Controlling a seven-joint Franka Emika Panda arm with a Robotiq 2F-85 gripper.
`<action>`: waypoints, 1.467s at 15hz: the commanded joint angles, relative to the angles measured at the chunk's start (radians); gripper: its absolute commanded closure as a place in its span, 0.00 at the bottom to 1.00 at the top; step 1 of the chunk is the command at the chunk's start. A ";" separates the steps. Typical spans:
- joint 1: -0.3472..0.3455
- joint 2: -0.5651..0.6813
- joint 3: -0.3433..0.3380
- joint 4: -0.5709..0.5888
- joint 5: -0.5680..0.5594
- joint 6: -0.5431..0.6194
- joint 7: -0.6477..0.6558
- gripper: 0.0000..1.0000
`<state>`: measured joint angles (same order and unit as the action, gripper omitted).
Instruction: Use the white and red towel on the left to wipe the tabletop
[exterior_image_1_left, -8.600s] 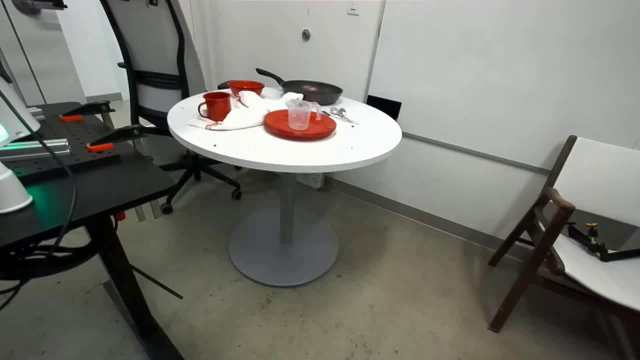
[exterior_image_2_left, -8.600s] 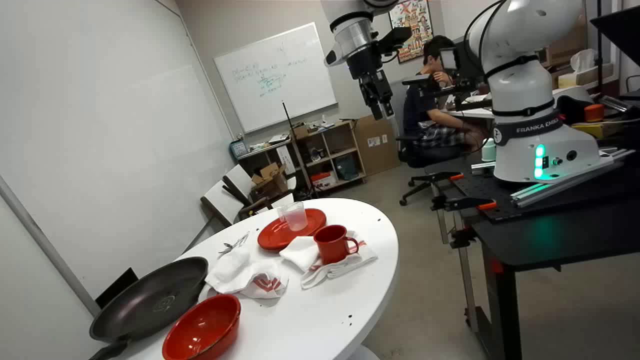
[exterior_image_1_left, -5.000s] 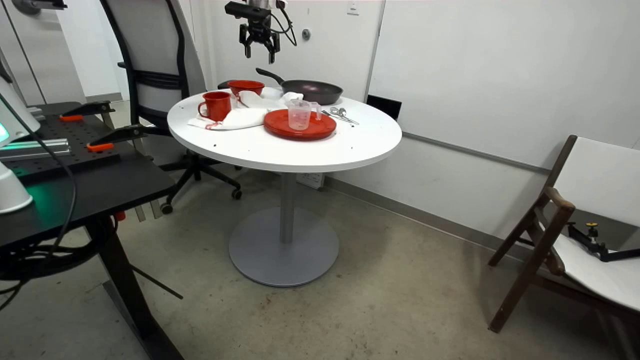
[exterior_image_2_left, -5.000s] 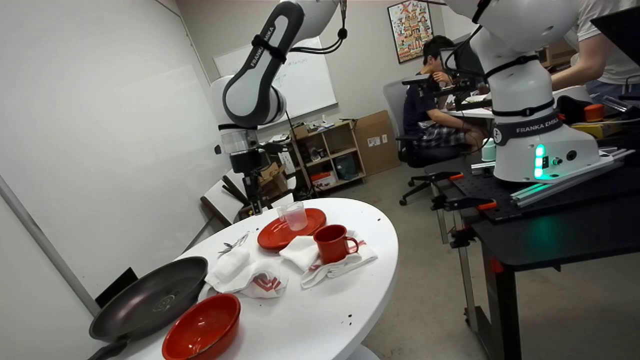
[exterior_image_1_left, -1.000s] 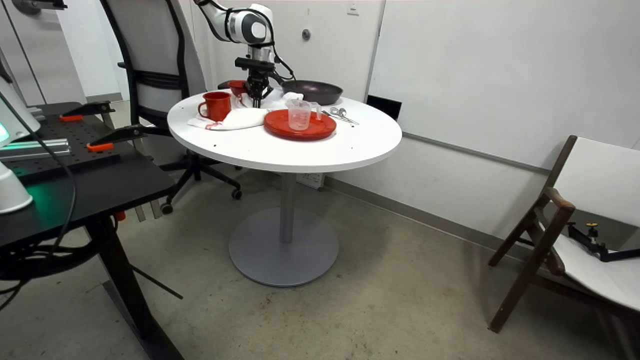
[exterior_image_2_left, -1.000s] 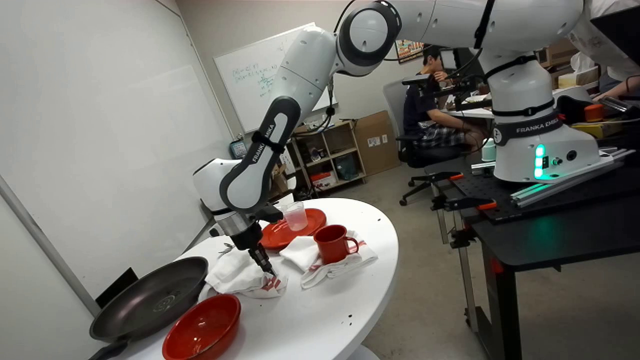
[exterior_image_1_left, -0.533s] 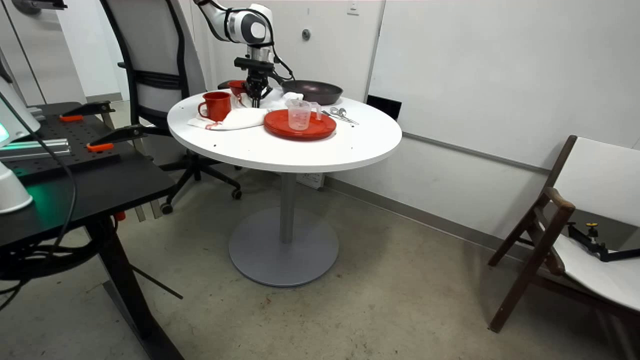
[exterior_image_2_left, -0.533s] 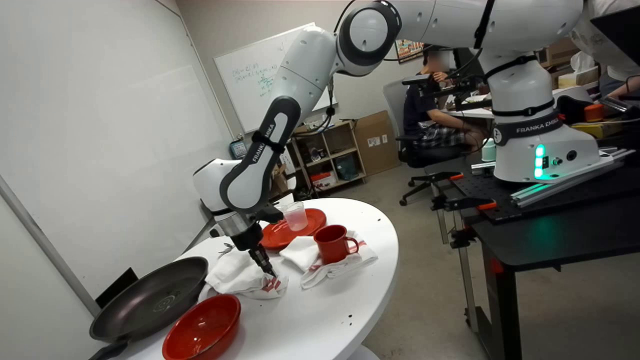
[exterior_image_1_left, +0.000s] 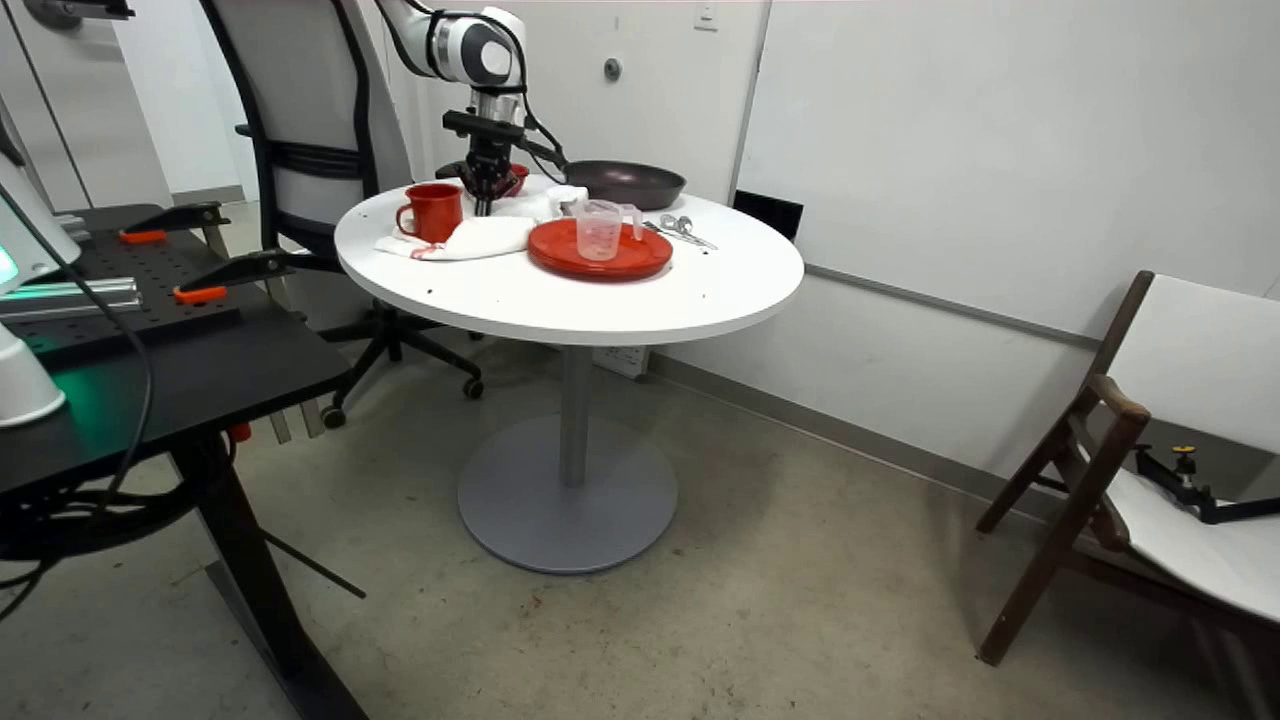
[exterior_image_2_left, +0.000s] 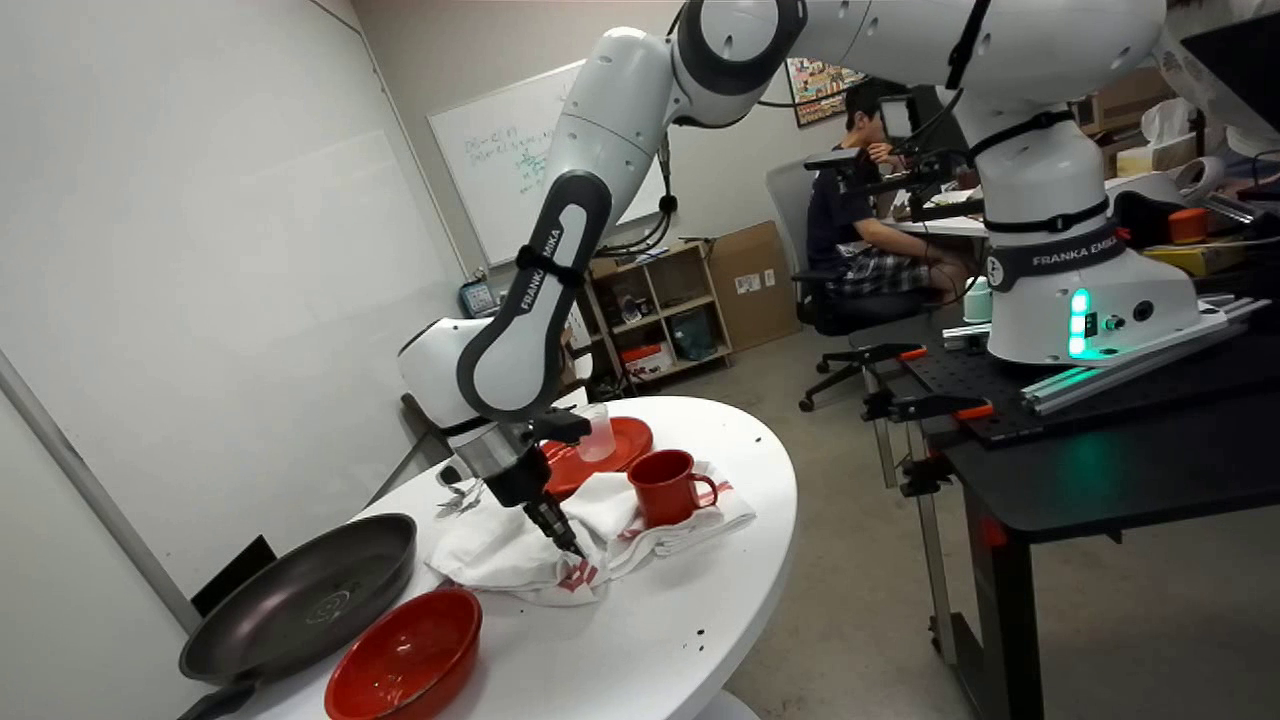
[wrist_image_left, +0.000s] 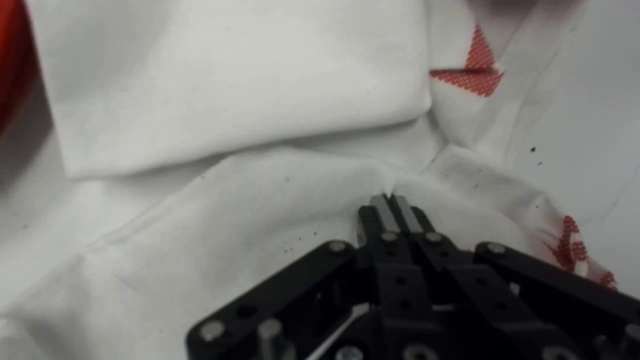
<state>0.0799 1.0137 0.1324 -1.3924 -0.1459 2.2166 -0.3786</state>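
The gripper has its jaws together, apparently on a pinch of the white-and-red towel, lower left of centre in an exterior view. Grasping looks done; dark specks on the round white tabletop suggest most wiping lies ahead.

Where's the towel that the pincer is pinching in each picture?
In an exterior view: upper left of centre, the towel mostly right of the pincer.
In an exterior view: left of centre, low, the towel stretching left from the pincer.
In the wrist view: the towel across the lower half, partly behind the pincer.
Shared landmark: the pincer, its tips at the towel.
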 joint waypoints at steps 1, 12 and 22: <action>-0.008 -0.118 0.021 -0.225 0.007 0.038 0.000 1.00; -0.001 -0.297 0.042 -0.557 -0.001 0.123 0.010 1.00; -0.020 -0.314 -0.002 -0.460 -0.022 0.270 0.027 1.00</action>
<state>0.0583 0.7255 0.1618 -1.8926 -0.1467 2.4343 -0.3761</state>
